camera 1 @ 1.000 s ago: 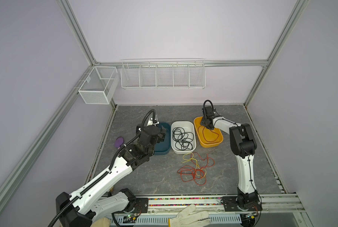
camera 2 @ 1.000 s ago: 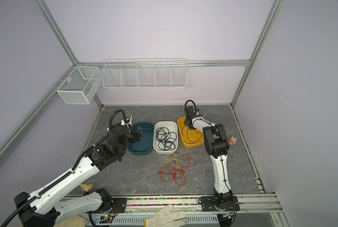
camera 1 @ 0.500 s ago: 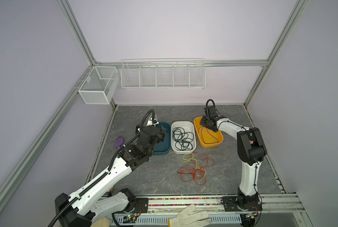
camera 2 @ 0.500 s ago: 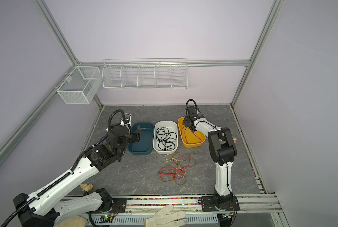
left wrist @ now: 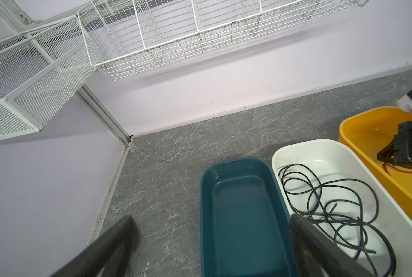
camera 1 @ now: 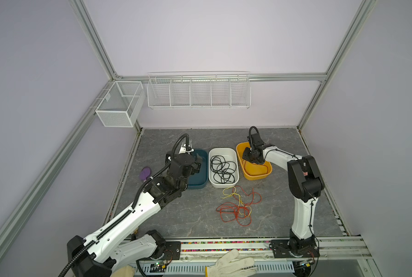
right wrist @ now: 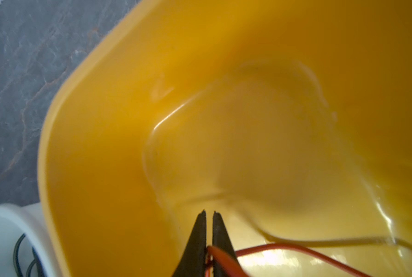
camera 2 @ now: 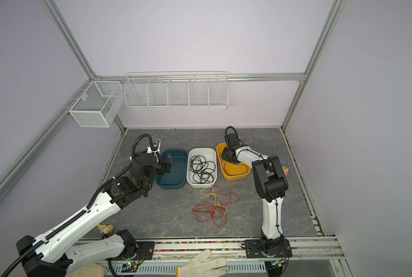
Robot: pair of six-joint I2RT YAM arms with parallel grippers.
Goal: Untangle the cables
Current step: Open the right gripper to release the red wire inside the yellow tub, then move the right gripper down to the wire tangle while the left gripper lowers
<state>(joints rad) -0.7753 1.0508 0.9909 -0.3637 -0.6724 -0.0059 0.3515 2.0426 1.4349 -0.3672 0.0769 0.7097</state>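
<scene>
- No word, brand, number or sign could be read in any view.
- A small pale tag [camera 1: 108, 96] hung on the wall side of the mesh basket [camera 1: 115, 118] on the left wall. It was too small for any lettering to be made out.

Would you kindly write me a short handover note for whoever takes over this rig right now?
Left gripper: open, empty, above the empty teal plastic bin.
Right gripper: inside the orange-yellow plastic bin, fingers closed on a thin red cable.
Done: thin black cable lies coiled in the white plastic bin.
To do: red and pale yellow cables lie tangled on the grey table in front of the bins; separate them.
</scene>
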